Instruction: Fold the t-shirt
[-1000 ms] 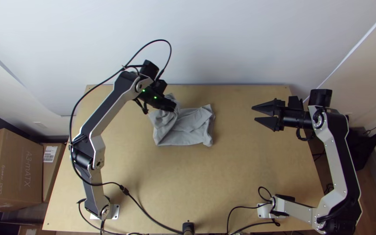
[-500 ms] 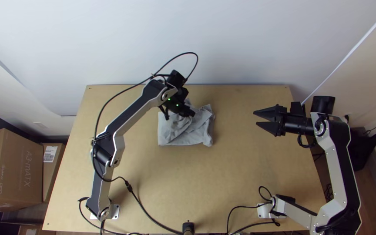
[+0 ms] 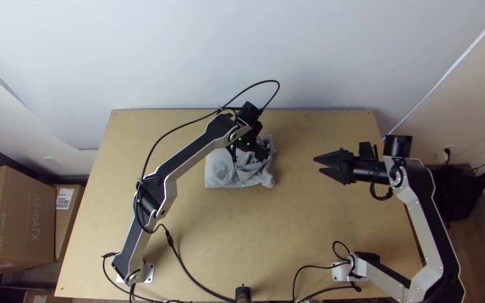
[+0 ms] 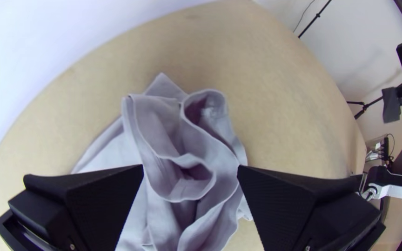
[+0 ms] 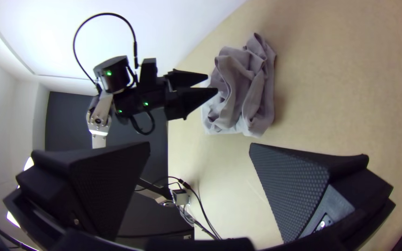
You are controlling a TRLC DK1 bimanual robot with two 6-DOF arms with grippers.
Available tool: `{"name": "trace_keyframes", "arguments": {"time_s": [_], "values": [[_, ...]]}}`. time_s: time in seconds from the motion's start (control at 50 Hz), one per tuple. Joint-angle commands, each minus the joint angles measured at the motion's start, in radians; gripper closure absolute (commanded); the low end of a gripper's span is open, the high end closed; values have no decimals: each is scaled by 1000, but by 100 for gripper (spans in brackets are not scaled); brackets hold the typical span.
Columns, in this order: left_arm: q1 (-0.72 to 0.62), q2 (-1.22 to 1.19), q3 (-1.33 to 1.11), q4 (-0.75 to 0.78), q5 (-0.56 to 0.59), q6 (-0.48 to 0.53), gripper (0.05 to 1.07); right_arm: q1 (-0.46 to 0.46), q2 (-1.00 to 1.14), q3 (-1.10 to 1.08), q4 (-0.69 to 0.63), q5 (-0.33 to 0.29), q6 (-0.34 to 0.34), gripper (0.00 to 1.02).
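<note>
Bunched into a rough rectangle, the grey t-shirt (image 3: 228,171) lies toward the table's far side, its right part crumpled. Over that crumpled part is my left gripper (image 3: 265,154). In the left wrist view, the left gripper (image 4: 190,169) has its fingers wide apart, with raised folds of the t-shirt (image 4: 164,135) between and beyond them. My right gripper (image 3: 316,164) hangs to the right of the shirt, apart from it. The right wrist view shows the right gripper (image 5: 200,146) with a wide gap, and the t-shirt (image 5: 245,88) farther off.
Bare wood of the table (image 3: 287,235) lies in front of the shirt. A black cable (image 3: 189,275) runs along the near left part of the table. Cardboard boxes (image 3: 18,219) stand on the floor at left, and the wall rises behind the far edge.
The left gripper has moved right across the shirt, and the shirt's left portion has come over with it into folds. The right gripper has shifted slightly left and toward the near edge.
</note>
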Motion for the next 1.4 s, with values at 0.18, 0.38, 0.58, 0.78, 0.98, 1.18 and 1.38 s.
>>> {"name": "trace_keyframes", "arguments": {"time_s": [0.18, 0.38, 0.58, 0.78, 0.98, 1.18, 1.38], "values": [[61, -226, 30, -74, -33, -3, 10, 214, 179, 37, 135, 224, 53, 4], [139, -346, 22, -131, -51, -3, 10, 416, 310, 190, 139, 353, 45, 4], [246, -466, -39, -168, -50, -14, 10, 561, 446, 373, 152, 384, 42, 4], [340, -542, -79, -191, -50, -24, 10, 662, 653, 548, 144, 391, 53, 4], [413, -598, -125, -201, -50, -26, 10, 722, 871, 746, 144, 402, 53, 4], [450, -616, -125, -206, -51, -26, 10, 740, 1031, 918, -14, 600, 70, 4], [469, -616, -122, -203, -50, -26, 10, 712, 925, 815, -120, 694, 62, 4]]}}
